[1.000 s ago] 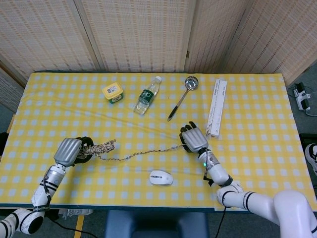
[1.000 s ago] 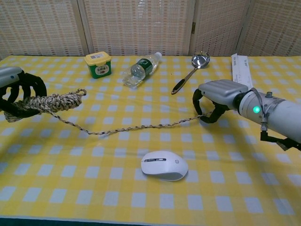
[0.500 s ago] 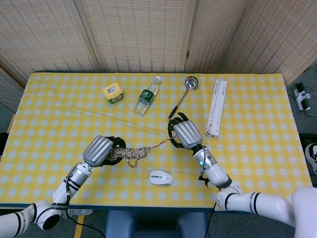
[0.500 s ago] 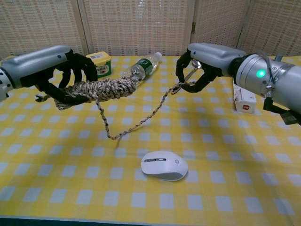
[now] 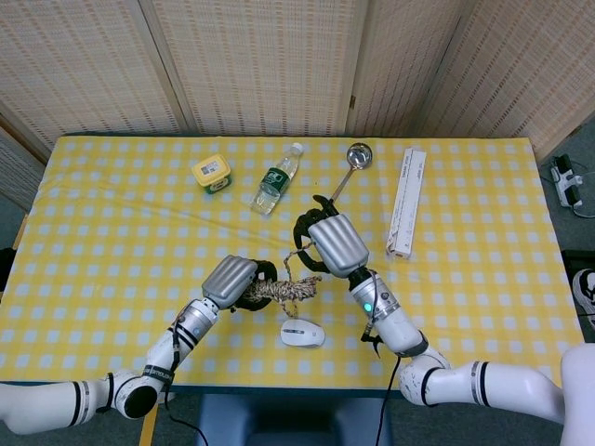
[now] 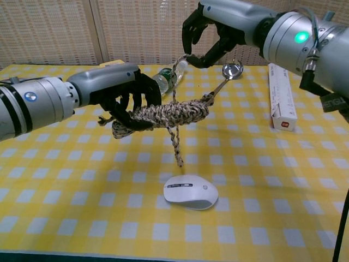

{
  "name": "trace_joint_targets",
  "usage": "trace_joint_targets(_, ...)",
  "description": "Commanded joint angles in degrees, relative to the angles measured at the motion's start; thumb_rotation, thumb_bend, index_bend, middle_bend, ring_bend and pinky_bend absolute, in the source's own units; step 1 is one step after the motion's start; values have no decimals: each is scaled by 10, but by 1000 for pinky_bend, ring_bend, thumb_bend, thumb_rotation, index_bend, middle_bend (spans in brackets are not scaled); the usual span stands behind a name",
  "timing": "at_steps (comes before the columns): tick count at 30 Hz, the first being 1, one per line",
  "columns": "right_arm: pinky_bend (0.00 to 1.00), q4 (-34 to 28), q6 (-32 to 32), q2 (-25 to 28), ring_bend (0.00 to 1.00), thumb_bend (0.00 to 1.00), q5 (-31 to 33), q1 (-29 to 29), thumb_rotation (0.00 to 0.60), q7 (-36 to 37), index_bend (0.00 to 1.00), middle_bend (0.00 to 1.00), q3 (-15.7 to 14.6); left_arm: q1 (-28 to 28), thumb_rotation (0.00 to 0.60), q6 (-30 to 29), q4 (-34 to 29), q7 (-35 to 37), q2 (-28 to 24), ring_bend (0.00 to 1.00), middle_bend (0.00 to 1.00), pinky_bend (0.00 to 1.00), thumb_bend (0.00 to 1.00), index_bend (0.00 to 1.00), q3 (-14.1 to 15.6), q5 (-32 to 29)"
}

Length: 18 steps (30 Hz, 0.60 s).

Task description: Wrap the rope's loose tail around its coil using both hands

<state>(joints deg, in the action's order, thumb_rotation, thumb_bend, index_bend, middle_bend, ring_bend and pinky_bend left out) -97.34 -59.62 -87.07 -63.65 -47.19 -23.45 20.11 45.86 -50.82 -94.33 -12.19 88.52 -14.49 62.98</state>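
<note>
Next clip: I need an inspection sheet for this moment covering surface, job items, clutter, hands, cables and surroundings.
Surface: table under a yellow checked cloth, flat.
Job's things: rope coil held in the air above the table; loose tail hangs in a loop below it and runs up to the right hand.
Clutter: computer mouse, water bottle lying down, yellow-lidded tub, ladle, long white box.
Hands: left hand grips the coil's end; right hand pinches the tail, raised above the coil.
Cables: a plug strip on the floor at the right.
Surroundings: woven screen panels behind the table.
</note>
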Motion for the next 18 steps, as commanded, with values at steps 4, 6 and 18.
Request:
trace_joint_targets(4,96,-41,-31,25,304,528,-38,17,600,9,701,442,-16,29,600,-6,-7,-37,37,656,695,689,669,690,-32,-134)
trace_joint_targets(6,96,-59,-38,34,305,528,-52,22,600,11,701,444,-23,34,600,-14,-8,-39,44,657,695,690,669,690,-42,-178)
trace_joint_targets(18,96,-99,-103,63,332,528,-188,81,600,44,724,478,-111,3,600,-17,-28,97,24,660,696,696,674,686,-143,-349)
